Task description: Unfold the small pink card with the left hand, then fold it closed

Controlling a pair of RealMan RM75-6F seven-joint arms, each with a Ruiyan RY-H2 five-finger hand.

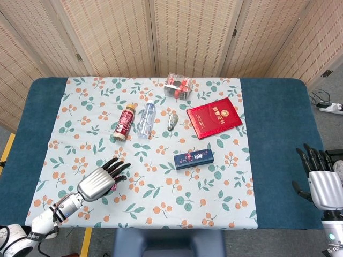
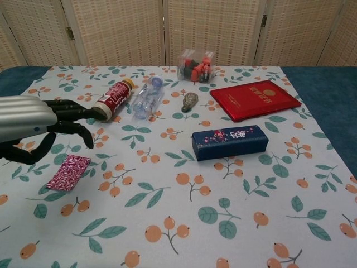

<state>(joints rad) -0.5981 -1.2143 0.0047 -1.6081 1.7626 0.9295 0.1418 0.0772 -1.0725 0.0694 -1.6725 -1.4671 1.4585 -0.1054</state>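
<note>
The small pink card (image 2: 68, 172) lies folded flat on the floral cloth at the front left. My left hand (image 2: 39, 125) hovers just above and behind it with its fingers spread, holding nothing. From the head camera the left hand (image 1: 101, 181) covers nearly all of the card; only a sliver of pink shows at its fingers. My right hand (image 1: 323, 182) stays off the table's right edge, fingers apart and empty.
A red-labelled bottle (image 2: 112, 100) and a clear water bottle (image 2: 146, 98) lie behind the card. A dark blue box (image 2: 230, 142), a red booklet (image 2: 254, 100), a small grey object (image 2: 189, 101) and a clear box of red pieces (image 2: 196, 65) sit further right.
</note>
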